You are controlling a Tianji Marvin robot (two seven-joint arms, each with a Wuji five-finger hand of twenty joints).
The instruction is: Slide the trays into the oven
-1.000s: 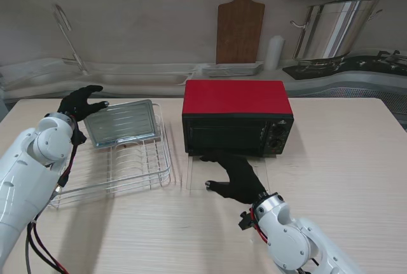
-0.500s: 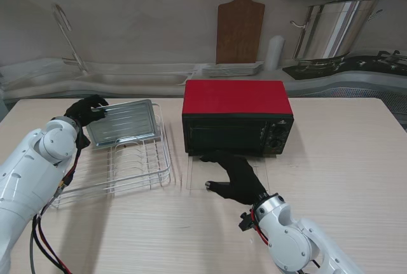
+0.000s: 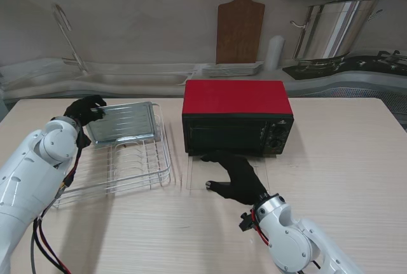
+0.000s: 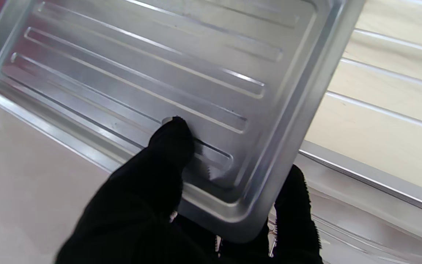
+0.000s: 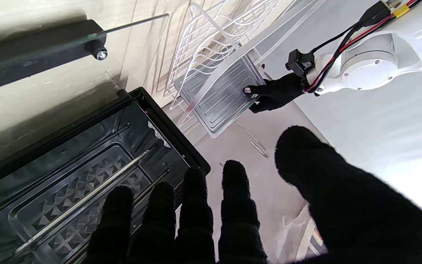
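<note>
- The left hand [image 3: 84, 110] grips the metal tray [image 3: 123, 122] tilted on the wire rack [image 3: 130, 166].
- The right hand [image 3: 238, 177] hovers open above the glass door [image 3: 197, 175] before the red oven [image 3: 236, 117].

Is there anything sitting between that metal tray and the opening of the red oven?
Nothing visible blocks the way. The tray, gripped at its corner by the left robot hand, rests on the wire rack to the left of the oven. The glass door lies folded down flat, with the right robot hand hovering above it.
</note>
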